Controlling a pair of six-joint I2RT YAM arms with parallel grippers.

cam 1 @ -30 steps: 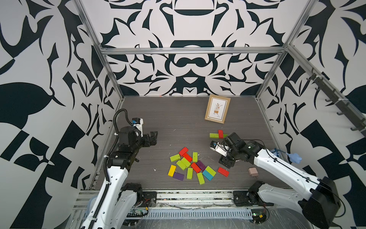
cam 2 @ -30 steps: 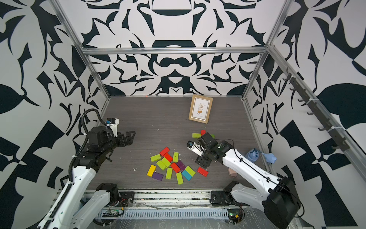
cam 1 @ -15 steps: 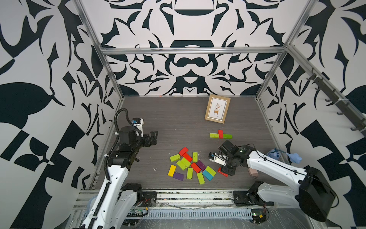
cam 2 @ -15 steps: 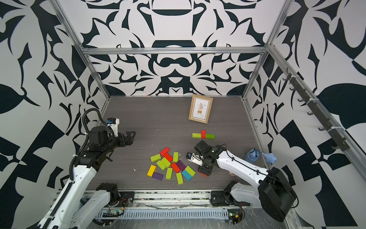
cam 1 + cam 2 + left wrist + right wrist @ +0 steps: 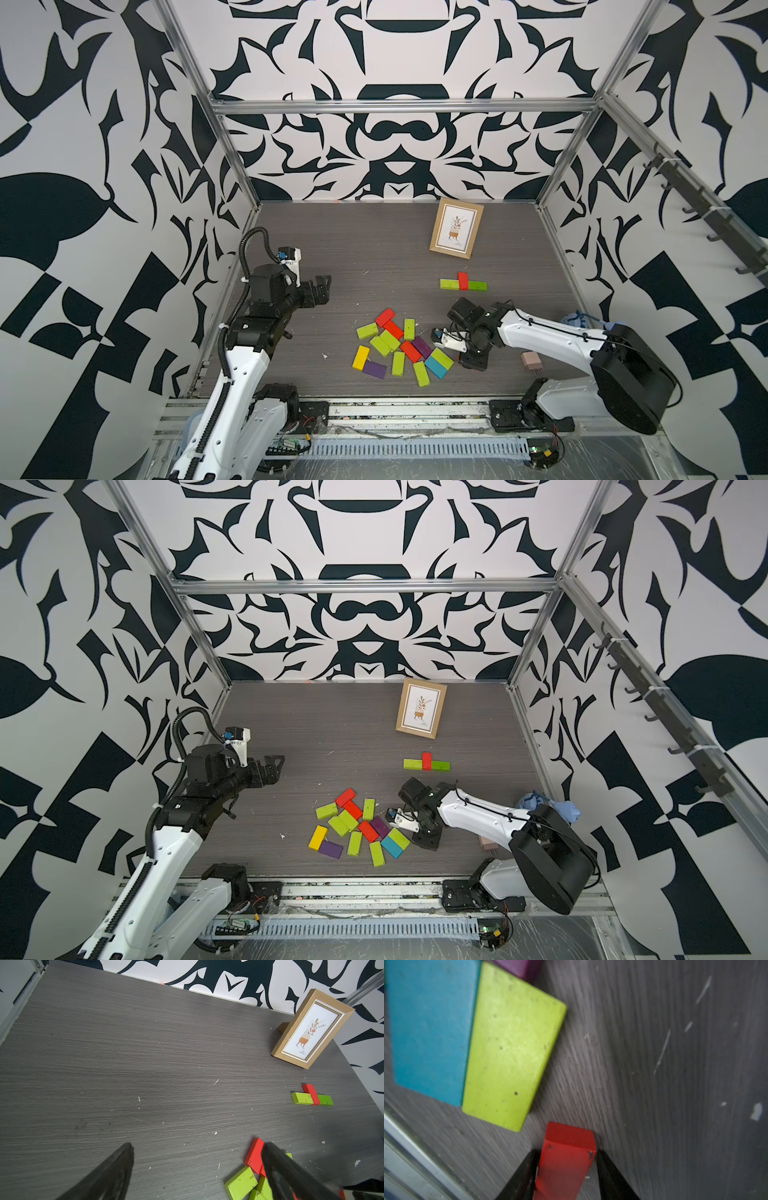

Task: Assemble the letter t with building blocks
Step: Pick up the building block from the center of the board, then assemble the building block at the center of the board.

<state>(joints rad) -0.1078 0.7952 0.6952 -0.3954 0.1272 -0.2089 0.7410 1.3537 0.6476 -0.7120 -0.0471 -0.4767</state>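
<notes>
A loose pile of building blocks (image 5: 399,349) in lime, red, purple, yellow and teal lies on the grey table near the front, also in a top view (image 5: 357,829). Farther back, a red block (image 5: 463,281) stands between two green ones (image 5: 451,284). My right gripper (image 5: 471,360) is down at the pile's right edge. In the right wrist view it (image 5: 566,1154) is shut on a red block (image 5: 564,1165), beside a lime block (image 5: 510,1047) and a teal block (image 5: 429,1030). My left gripper (image 5: 322,286) hovers open at the left, nothing between its fingers (image 5: 124,1157).
A wooden picture frame (image 5: 456,228) stands at the back right. A pale pink plug adapter (image 5: 531,360) lies right of my right gripper, and a blue cloth (image 5: 582,322) sits by the right wall. The metal front rail (image 5: 415,1147) runs close to the pile.
My right arm has swung from beside the red-and-green row toward the front, come down over the lone red block, and its jaws have narrowed onto it. The left arm has not moved.
</notes>
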